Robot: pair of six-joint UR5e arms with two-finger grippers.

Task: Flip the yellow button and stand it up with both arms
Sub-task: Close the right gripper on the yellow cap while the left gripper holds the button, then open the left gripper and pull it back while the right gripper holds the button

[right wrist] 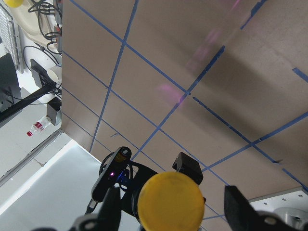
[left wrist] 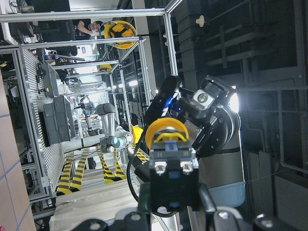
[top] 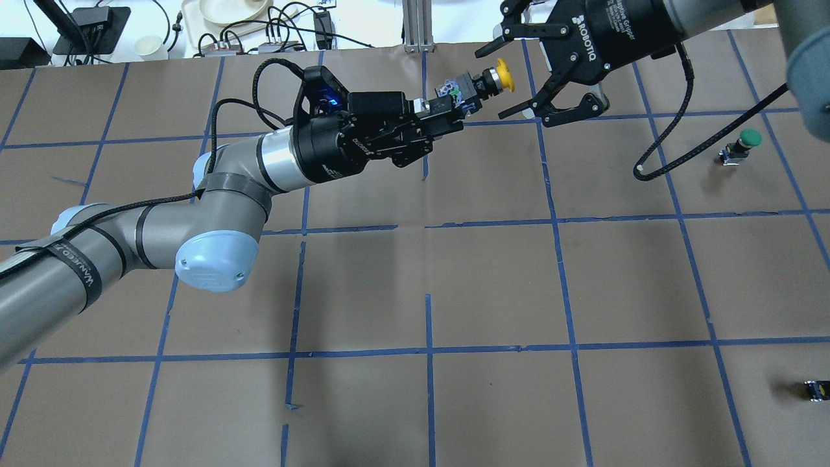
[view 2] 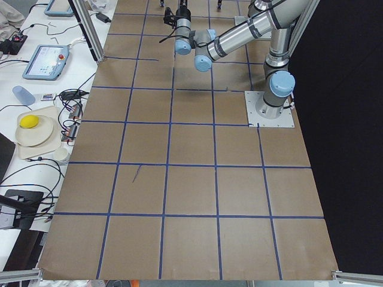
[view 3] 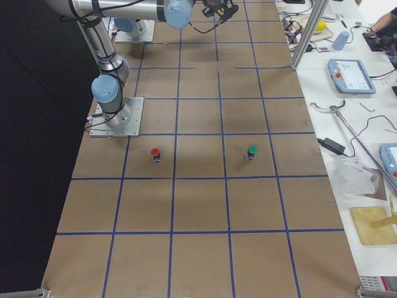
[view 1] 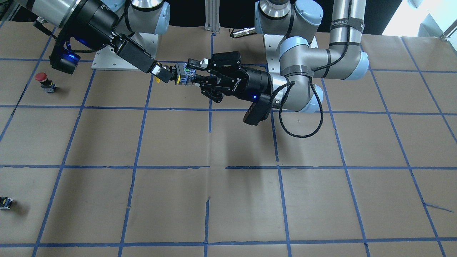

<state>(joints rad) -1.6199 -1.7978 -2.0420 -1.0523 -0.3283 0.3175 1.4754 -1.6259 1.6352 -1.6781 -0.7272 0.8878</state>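
Observation:
My left gripper (top: pixel 449 105) is shut on the grey-black base of the yellow button (top: pixel 503 73) and holds it in the air, lying sideways, over the far middle of the table. The yellow cap points at my right gripper (top: pixel 491 84). That gripper is open, with the cap between its fingers and a gap on each side. In the right wrist view the cap (right wrist: pixel 171 201) sits between the two fingers (right wrist: pixel 240 208). In the left wrist view the button's base (left wrist: pixel 172 171) faces the camera. In the front-facing view the grippers meet at the button's block (view 1: pixel 185 75).
A red-capped button (view 1: pixel 43 81) stands near the right arm's base. A green-capped button (top: pixel 742 144) stands at the right side of the table. The tiny black block with a yellow mark (top: pixel 816 389) at the right edge of the top view is the red-capped button's base. The brown table carries a blue tape grid (top: pixel 428 227).

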